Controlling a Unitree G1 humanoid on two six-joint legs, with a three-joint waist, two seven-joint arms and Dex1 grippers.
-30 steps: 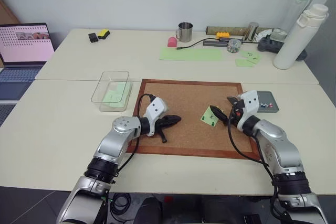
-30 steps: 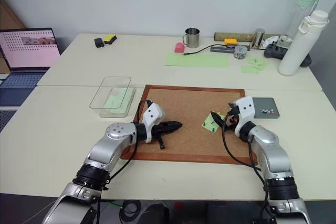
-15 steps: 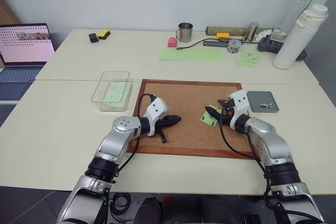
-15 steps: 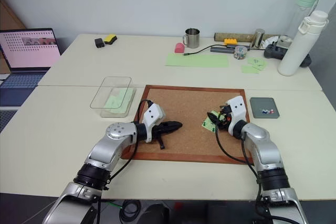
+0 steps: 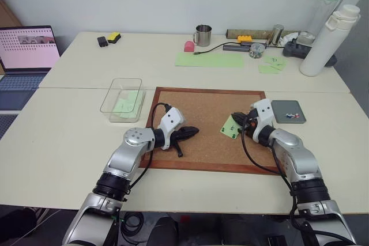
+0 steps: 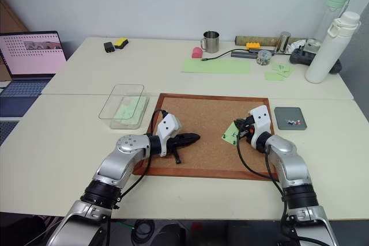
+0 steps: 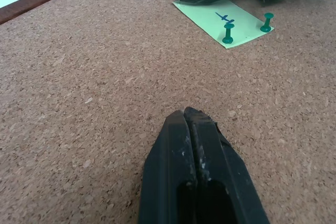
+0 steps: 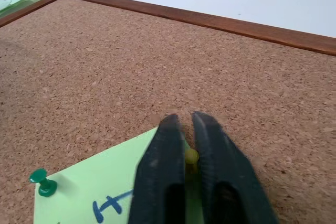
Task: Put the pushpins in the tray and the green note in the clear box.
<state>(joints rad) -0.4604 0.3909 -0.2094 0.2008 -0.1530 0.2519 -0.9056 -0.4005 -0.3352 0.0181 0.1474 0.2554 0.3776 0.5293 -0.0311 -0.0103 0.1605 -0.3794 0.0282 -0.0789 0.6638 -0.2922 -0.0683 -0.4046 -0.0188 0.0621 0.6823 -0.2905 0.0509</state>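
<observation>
Right gripper (image 8: 189,157) has closed on a yellow pushpin (image 8: 191,156) pinning the green note (image 5: 230,126); next, pull it straight out toward the tray (image 5: 287,111). Left gripper (image 7: 190,124) shut, empty.

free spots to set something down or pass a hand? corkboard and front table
Corkboard: bare cork between the left gripper and the green note, plus the far strip behind them. Front table: bare left of the clear box. Crowded: the note's corner under the right gripper, and the far-right table clutter.
</observation>
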